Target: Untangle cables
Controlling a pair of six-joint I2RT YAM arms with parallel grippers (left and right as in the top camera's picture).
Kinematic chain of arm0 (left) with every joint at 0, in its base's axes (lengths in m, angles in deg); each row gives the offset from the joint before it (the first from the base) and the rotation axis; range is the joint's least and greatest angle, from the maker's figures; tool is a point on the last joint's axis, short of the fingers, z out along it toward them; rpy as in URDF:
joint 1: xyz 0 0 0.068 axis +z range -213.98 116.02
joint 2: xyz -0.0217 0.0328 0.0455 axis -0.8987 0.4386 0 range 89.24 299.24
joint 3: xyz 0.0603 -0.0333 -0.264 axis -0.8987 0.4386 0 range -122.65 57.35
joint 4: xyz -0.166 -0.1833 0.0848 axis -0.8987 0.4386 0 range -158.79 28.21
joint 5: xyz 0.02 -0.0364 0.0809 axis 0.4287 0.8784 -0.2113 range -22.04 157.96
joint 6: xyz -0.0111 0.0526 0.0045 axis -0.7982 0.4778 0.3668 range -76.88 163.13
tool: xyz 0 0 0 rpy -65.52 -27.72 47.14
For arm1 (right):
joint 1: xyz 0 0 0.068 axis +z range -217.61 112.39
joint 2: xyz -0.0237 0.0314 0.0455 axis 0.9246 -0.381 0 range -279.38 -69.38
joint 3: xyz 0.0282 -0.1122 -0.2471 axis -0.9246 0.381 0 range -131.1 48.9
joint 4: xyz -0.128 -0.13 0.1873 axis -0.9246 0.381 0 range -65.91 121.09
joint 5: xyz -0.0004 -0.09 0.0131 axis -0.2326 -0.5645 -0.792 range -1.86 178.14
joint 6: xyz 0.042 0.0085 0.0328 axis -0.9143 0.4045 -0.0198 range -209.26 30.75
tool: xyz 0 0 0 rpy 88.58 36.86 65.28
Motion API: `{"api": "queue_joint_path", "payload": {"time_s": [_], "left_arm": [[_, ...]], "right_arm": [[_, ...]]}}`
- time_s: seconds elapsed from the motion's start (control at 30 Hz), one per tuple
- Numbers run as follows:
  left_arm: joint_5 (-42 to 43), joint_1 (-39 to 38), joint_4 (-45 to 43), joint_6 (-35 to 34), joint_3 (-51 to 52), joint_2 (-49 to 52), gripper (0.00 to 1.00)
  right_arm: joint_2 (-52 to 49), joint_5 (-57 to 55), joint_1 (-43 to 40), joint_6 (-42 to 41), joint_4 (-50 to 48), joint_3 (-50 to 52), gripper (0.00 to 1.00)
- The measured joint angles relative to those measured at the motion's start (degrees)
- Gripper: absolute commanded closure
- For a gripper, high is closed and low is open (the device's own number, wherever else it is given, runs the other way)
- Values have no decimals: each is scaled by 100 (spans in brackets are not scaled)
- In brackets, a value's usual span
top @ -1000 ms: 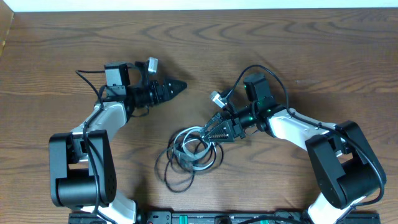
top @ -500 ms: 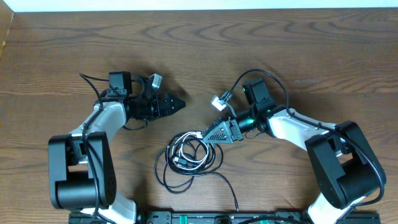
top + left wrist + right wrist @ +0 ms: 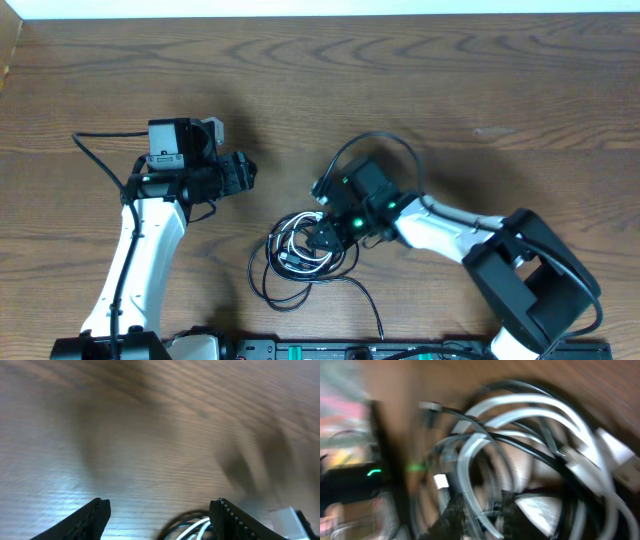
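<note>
The cables [image 3: 300, 255], a few black cords and one white one, lie coiled in a tangle on the wooden table near its front edge. My right gripper [image 3: 322, 237] has its tip in the right side of the tangle. The blurred right wrist view shows its jaws [image 3: 485, 512] set narrow with a strand of the white cable [image 3: 470, 460] between them, black cords crossing over it. My left gripper [image 3: 248, 172] hovers up and left of the tangle, apart from it. Its fingers [image 3: 102, 515] stand open and empty, the cables [image 3: 192, 527] showing beyond them.
A black cable tail [image 3: 368, 305] runs from the tangle toward the black rail [image 3: 300, 350] at the table's front edge. A white plug [image 3: 615, 460] lies at the tangle's edge. The arms' own thick black cords [image 3: 95, 150] loop beside the wrists.
My right gripper has moved left and down into the tangle and is closing on a white strand. My left arm has drawn back to the left, its jaws a little narrower.
</note>
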Motion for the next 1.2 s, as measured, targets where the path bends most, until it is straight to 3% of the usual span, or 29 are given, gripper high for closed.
{"api": "queue_joint_path", "payload": {"time_s": [0.2, 0.53, 0.7, 0.93, 1.2], "left_arm": [[-345, 0, -11, -46, 0, 103, 31], [-450, 0, -35, -44, 0, 264, 31], [-450, 0, -37, -44, 0, 264, 31], [-450, 0, -94, -42, 0, 264, 31], [-448, 0, -140, -44, 0, 264, 30]], "right_arm": [[26, -1342, 164, -494, 369, -9, 99], [243, -2750, -457, -1080, 1014, -160, 98], [260, -2986, -1198, -1145, 1123, -192, 95], [238, -2826, -2155, -994, 1766, -501, 78], [61, -2072, -1961, -181, 2793, -1224, 74]]}}
